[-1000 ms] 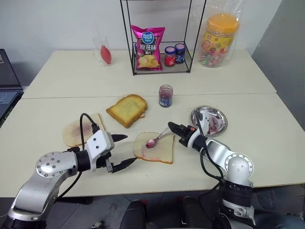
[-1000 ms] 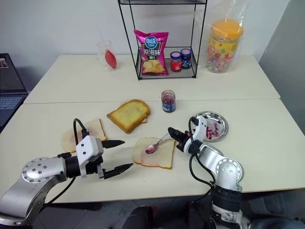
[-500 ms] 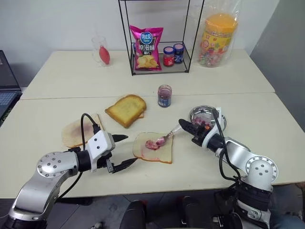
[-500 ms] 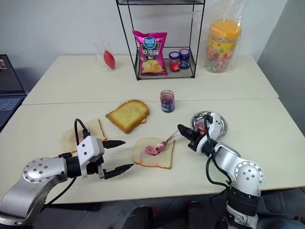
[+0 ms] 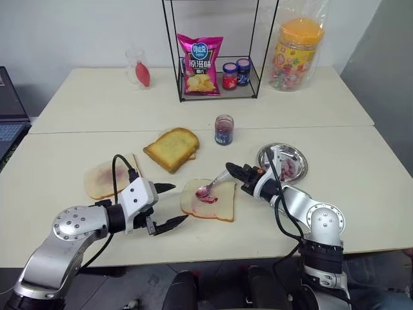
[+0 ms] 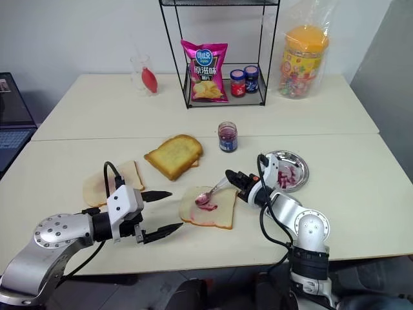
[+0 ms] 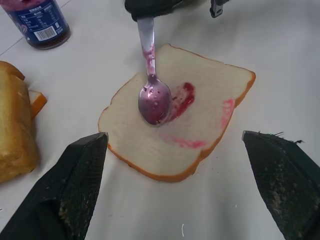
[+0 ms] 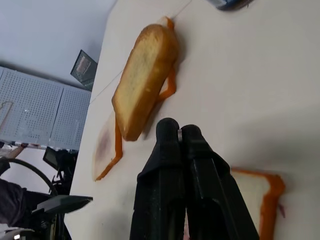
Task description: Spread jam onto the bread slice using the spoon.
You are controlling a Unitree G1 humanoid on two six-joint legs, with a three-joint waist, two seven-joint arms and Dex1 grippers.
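2 black grippers over a cream table (image 5: 361, 168) in the head views. Right gripper (image 5: 233, 172) clamped tight on the handle of the spoon (image 5: 213, 185), reaching in from beside a metal dish (image 5: 298, 159). Spoon bowl down on the middle of the bread slice (image 5: 208, 200), in a dark smear of jam (image 5: 209, 197). Left gripper (image 5: 173, 203) spread wide, holding nothing, just off the slice's near-left edge, fingertips pointing at the crust without touching. Beyond the slice: 1 toasted slice (image 5: 171, 148), 1 jam jar (image 5: 224, 129), and a paler stained slice (image 5: 106, 177) farther to the robot's left.

Left wrist view: 2 dark fingers (image 7: 75, 190) set far apart, bread slice (image 7: 210, 105) lying between and ahead of them, clear of both. Spoon (image 7: 152, 95) angled down from the right gripper, bowl resting on the crumb, jam (image 7: 184, 97) smeared right beside the bowl, thinner pink streaks nearer the crust.

Right wrist view: 2 fingers (image 8: 167, 165) pressed together, no gap between them. Corner of the bread slice (image 8: 265, 200) beside them, toasted slice (image 8: 145, 80) farther out.
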